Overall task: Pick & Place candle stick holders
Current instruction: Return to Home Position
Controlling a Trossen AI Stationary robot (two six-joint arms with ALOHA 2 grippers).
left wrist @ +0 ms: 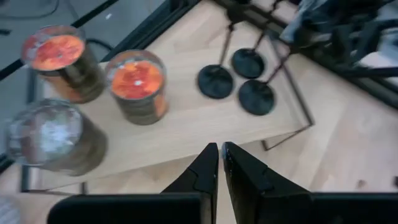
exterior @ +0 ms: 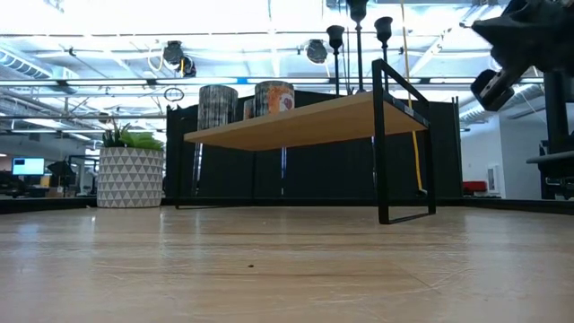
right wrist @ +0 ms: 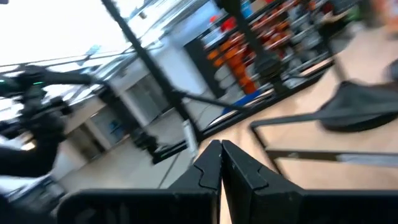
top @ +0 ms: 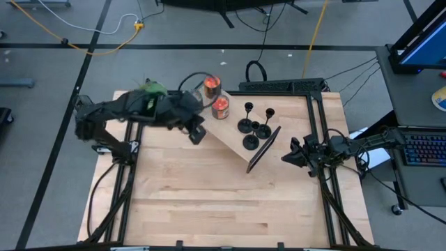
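Now the left gripper [left wrist: 219, 148] is closed and empty, candle stick holders [left wrist: 216, 81] on the shelf [left wrist: 186, 124] ahead. Also the right gripper [right wrist: 221, 147] is closed, holding nothing

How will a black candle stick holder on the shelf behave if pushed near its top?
Likely tips: the candle stick holder has a tall thin stem over a small round base. Probably stiff, and it may knock its close neighbours.

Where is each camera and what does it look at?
High view: above the table, looking straight down; left arm, right arm show.
Low view: tabletop height, facing the shelf; right arm overhead.
Left wrist view: over the candles and candle stick holders; left gripper shut.
Right wrist view: beside the shelf, facing the room; right gripper shut.
High and left wrist share candles, holders.
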